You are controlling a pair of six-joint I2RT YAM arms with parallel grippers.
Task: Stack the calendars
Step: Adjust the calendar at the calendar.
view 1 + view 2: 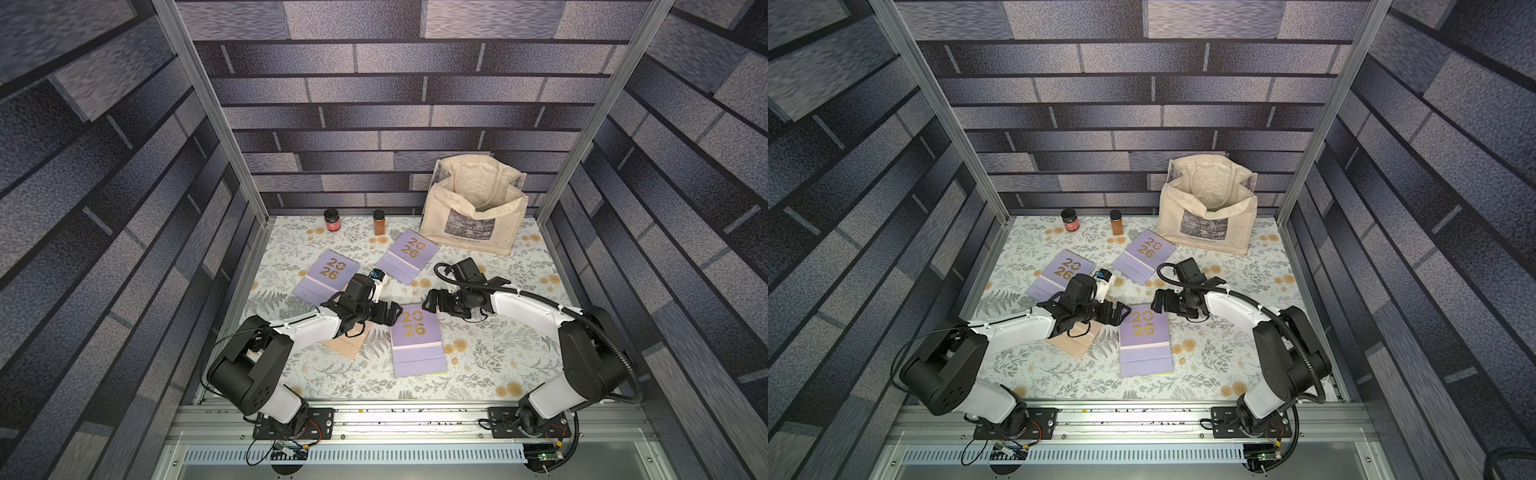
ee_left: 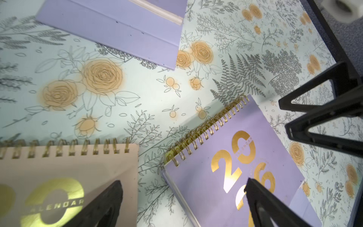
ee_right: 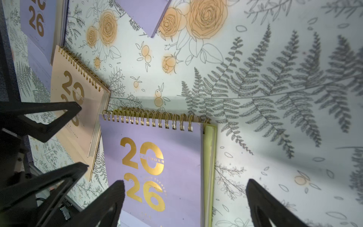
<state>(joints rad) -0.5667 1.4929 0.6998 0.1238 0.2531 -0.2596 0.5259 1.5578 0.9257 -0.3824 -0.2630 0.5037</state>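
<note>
1. Stack begun: in both top views a lilac calendar (image 1: 417, 338) lies just below frame centre. It sits on a yellow-green calendar (image 3: 209, 157), whose edge shows along one side in the right wrist view. I judge two of the five calendars placed.
2. Outstanding: the peach calendar (image 1: 347, 347) lies just left of the stack, largely hidden under the left arm. A second lilac calendar (image 1: 328, 276) lies up and left of centre. A third lilac calendar (image 1: 409, 255) lies above centre, near the tote bag (image 1: 473, 216). All three lie flat on the worktop (image 1: 498, 365), none on the stack.
3. Left fingers (image 2: 104, 206): spread wide, holding nothing, poised between the peach calendar and the stack.
4. Right fingers (image 3: 110, 200): likewise spread and empty, at the stack's spiral end.
5. Assessment: under half complete; three calendars remain to be lifted onto the stack.
</note>
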